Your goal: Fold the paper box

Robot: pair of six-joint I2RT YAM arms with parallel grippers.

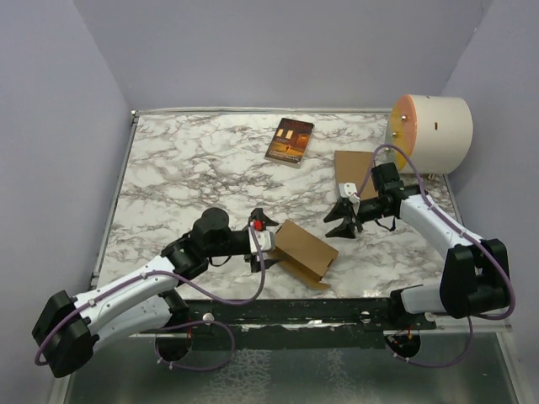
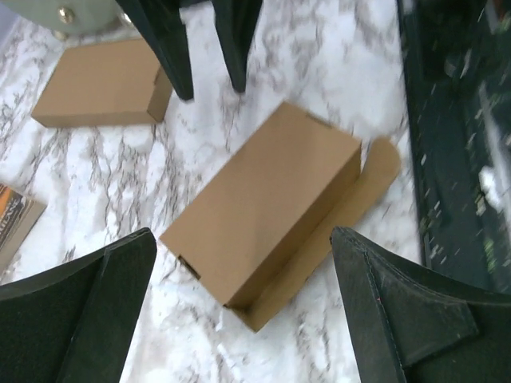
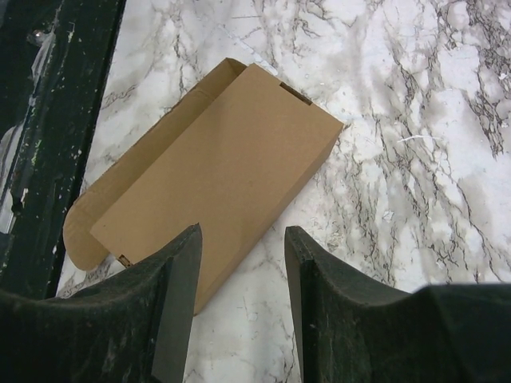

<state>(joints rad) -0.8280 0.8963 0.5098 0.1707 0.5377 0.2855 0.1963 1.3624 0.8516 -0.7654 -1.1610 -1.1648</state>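
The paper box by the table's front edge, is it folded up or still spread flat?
Mostly folded: the paper box is a slim carton lying flat, but one long flap sticks out open along its side.

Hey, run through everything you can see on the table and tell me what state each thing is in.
Small brown cardboard paper box: lying flat, long side flap open.
Larger slim brown carton: closed, lying flat.
Dark red-brown book: closed.
Cream cylinder: on its side.
Left claw: open, empty.
Right claw: open, empty.
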